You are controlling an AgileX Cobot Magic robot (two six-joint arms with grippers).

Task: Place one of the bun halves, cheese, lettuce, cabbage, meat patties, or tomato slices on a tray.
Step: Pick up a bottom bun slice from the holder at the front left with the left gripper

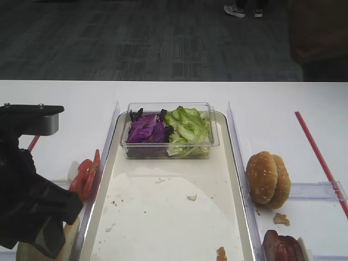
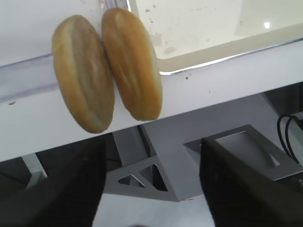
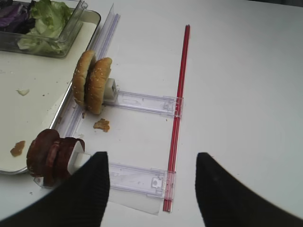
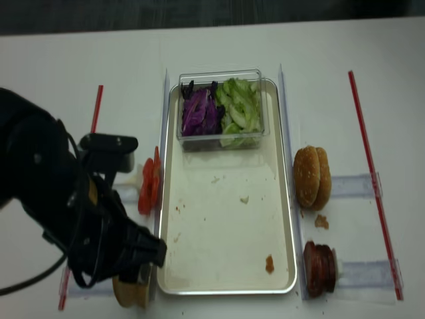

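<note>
Left wrist view shows you the left gripper with jaws wide apart and empty, just before two pale cream bun halves standing on edge, so the jaws can close around one. Beyond them lies the long silvery metal tray, empty except for a clear plastic box of leaves. Right gripper waits, also wide and empty.

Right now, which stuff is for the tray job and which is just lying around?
For the job: tray, pale bun halves, sesame buns, lettuce, cabbage, meat patties, tomato slices, open left gripper.
Lying about: clear box, red strips.
</note>
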